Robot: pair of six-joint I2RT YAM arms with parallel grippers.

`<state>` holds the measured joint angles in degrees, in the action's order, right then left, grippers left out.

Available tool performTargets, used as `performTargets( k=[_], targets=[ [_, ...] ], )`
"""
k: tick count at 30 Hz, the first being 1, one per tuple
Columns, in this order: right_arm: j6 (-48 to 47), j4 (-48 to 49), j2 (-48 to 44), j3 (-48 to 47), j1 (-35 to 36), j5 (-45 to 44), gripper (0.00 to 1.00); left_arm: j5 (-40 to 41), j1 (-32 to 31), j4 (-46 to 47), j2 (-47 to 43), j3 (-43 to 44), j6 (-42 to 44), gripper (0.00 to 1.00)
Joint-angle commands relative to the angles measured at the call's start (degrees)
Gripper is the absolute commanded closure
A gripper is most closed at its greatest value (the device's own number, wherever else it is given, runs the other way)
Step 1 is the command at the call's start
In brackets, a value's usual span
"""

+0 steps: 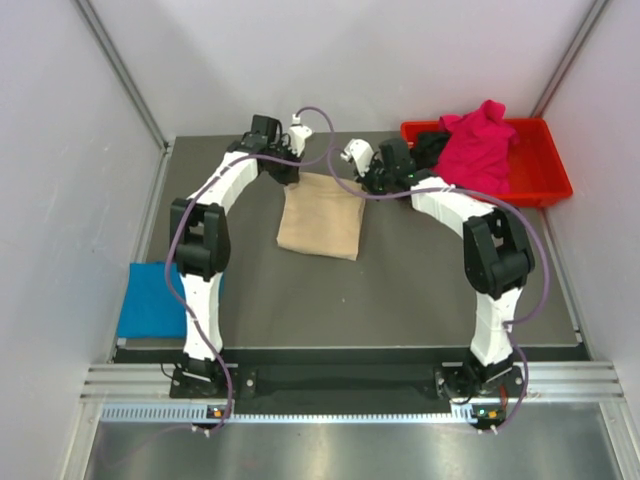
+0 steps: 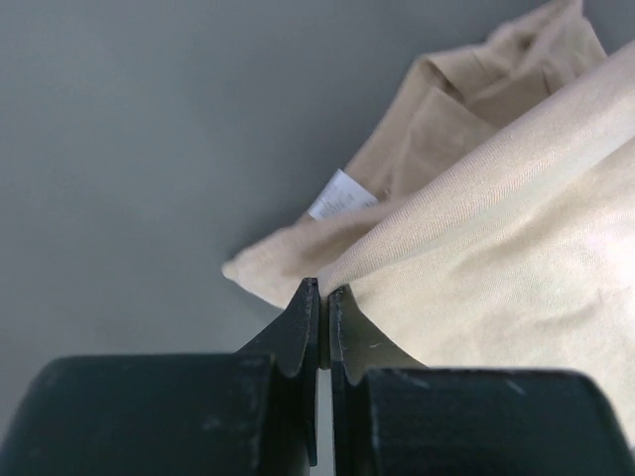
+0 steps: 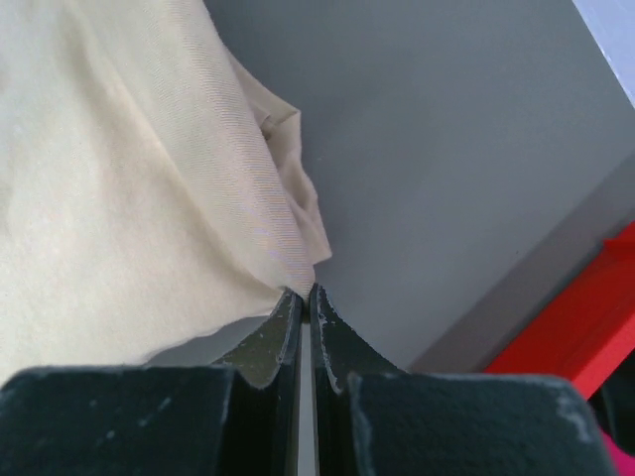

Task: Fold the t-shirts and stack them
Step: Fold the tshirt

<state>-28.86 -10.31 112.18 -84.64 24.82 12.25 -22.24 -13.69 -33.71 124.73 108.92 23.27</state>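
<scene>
Blue t-shirt (image 1: 150, 298) first: it lies folded flat at the left edge of the tabletop (image 1: 420, 290), toward the near corner. Next is the beige-tan t-shirt (image 1: 322, 215), a rough rectangle spread near the middle of the far edge. My left gripper (image 2: 322, 296) is pinched tight on its far left corner, near a small white label (image 2: 340, 194). My right gripper (image 3: 303, 293) is pinched just as tight on the far right corner, with cloth draping away from the tips. I judge this fabric light, limp and a little slippery. It will sag and crease between the two holds, so thin corner pinches on the doubled hem seem the safest purchase. At the far right corner sits the red tray (image 1: 545, 185), with the black t-shirt (image 1: 430, 145) and the magenta-pink t-shirt (image 1: 480, 150) heaped in it. Those should be taken at the shoulder seams.
</scene>
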Motion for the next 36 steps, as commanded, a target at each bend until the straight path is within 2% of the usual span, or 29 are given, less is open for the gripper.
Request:
performTargets(
  k=[1,6,7,8,9,10,11,12,14,17,19,20,21,23,24,26,27,28,29,30,34,36],
  targets=[
    [0.30,-1.03,3.12,-3.95,-1.44,-0.39,1.00,2.46,0.60,3.13,3.06,4.36,-1.03,1.00],
    [0.99,-1.21,6.38,-6.15,-1.88,-1.61,0.92,6.24,0.60,4.53,5.44,4.81,-1.47,1.00],
    [1.44,-0.77,7.60,-7.11,-1.97,-1.79,0.89,7.20,0.60,5.14,5.87,4.81,-1.90,0.96],
    [1.88,0.01,8.22,-7.73,-2.14,-1.79,0.83,8.43,0.68,6.54,5.97,4.81,-2.43,0.89],
    [2.75,0.20,8.84,-9.39,-2.23,-2.75,0.81,8.53,0.69,7.34,6.49,4.81,-2.70,0.81],
    [3.28,0.02,10.15,-10.27,-2.23,-3.63,0.78,8.62,0.60,8.13,6.67,4.81,-3.31,0.60],
    [3.89,0.46,10.68,-11.06,-2.40,-5.29,0.65,8.96,0.60,9.27,6.93,4.89,-3.75,0.52],
    [5.47,0.72,11.04,-12.12,-2.32,-6.26,0.60,10.01,0.60,11.02,7.46,5.16,-4.28,0.43],
    [7.06,0.99,10.87,-12.74,-2.49,-8.02,0.57,11.77,0.69,11.48,7.81,6.29,-5.33,0.36],
    [12.06,2.13,7.62,-11.43,-2.49,-11.27,0.52,12.22,1.56,11.48,6.59,8.14,-7.00,0.32],
    [18.55,1.78,4.56,-10.02,-2.49,-12.07,0.48,10.74,2.00,11.48,4.57,7.62,-8.05,0.31],
    [21.19,0.65,3.58,-9.50,-2.49,-12.51,0.47,10.12,2.44,11.39,3.95,6.05,-8.50,0.30],
    [27.92,-0.23,1.92,-8.36,-2.49,-13.91,0.47,8.98,2.79,11.48,2.38,4.73,-9.28,0.30],
    [36.03,-1.73,0.76,-6.86,-2.41,-13.49,0.47,3.81,4.10,12.79,0.88,-0.34,-13.58,0.30],
    [41.12,-1.56,0.06,-4.50,-2.41,-12.70,0.47,1.96,4.55,13.58,-0.17,-2.12,-15.60,0.23],
    [46.33,-0.95,-0.21,-2.47,-2.49,-10.34,0.41,-1.82,5.17,16.12,-0.54,-6.16,-20.71,0.19],
    [49.66,-0.16,-0.30,-0.37,-2.49,-9.53,0.39,-2.71,5.17,16.57,-0.19,-6.88,-21.33,0.13],
    [51.00,0.80,-0.73,0.69,-2.49,-8.83,0.35,-3.77,5.17,16.75,0.16,-7.32,-22.12,0.13],
    [52.14,2.99,-0.82,1.66,-2.49,-7.60,0.26,-4.39,5.25,17.10,0.51,-7.67,-23.08,0.13],
    [53.89,3.97,-0.82,3.15,-2.49,-7.16,0.24,-4.57,5.34,17.28,1.65,-7.59,-23.18,0.13],
    [55.67,4.07,0.49,3.60,-2.49,-5.66,0.24,-5.44,6.13,19.38,4.38,-7.15,-29.32,0.18],
    [56.46,4.76,0.84,4.39,-2.49,-4.26,0.24,-8.51,6.22,19.48,6.22,-6.18,-30.29,0.20]
  ],
)
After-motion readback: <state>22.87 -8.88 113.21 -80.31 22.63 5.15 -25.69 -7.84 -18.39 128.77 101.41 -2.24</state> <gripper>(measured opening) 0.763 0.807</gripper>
